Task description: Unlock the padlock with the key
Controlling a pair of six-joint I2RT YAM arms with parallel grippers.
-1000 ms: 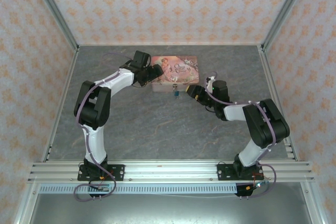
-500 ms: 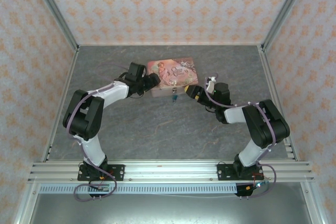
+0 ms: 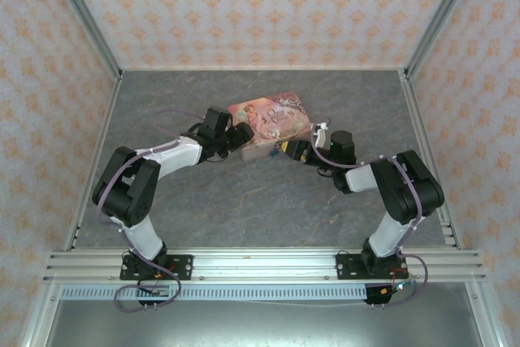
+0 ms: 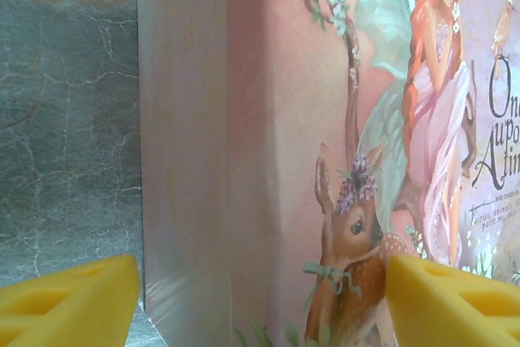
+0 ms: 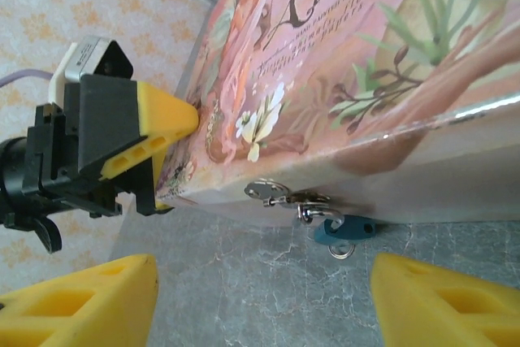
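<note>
Pink tin shut, contents hidden; tiny blue padlock hanging from clasp on front wall, just ahead of right pincer, between its wide-spread fingers. Left pincer likewise agape, straddling tin's corner; both arms reaching low across table
</note>
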